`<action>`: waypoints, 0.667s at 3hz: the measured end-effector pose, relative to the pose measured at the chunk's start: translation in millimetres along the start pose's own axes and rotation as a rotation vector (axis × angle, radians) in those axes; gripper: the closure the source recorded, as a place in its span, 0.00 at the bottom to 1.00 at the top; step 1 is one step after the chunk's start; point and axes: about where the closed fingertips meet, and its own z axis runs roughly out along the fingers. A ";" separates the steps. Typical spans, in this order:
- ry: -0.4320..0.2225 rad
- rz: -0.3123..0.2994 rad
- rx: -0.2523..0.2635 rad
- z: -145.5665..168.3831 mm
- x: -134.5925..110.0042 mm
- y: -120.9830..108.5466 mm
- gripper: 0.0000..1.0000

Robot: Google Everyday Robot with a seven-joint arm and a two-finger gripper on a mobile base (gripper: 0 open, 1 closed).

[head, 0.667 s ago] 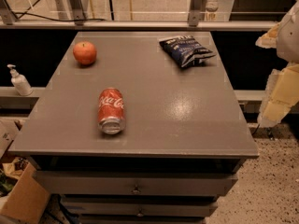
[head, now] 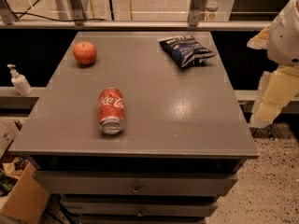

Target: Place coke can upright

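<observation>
The coke can (head: pixel 111 111) lies on its side on the grey table (head: pixel 187 125), at the front left, with its silver end facing the front edge. It is red with white script. My gripper (head: pixel 270 101) hangs off the table's right side, at the end of the white arm (head: pixel 286 31). It is well away from the can and holds nothing that I can see.
A red-orange apple (head: pixel 84 52) sits at the back left of the table. A dark blue chip bag (head: pixel 186 50) lies at the back right. A white pump bottle (head: pixel 19 80) stands on a ledge to the left. Drawers are below the tabletop, and a cardboard box (head: pixel 21 199) is on the floor at the left.
</observation>
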 end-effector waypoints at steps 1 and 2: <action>-0.031 -0.072 -0.013 18.2 -19.0 1.0 0.00; -0.075 -0.164 -0.021 36.6 -44.0 1.5 0.00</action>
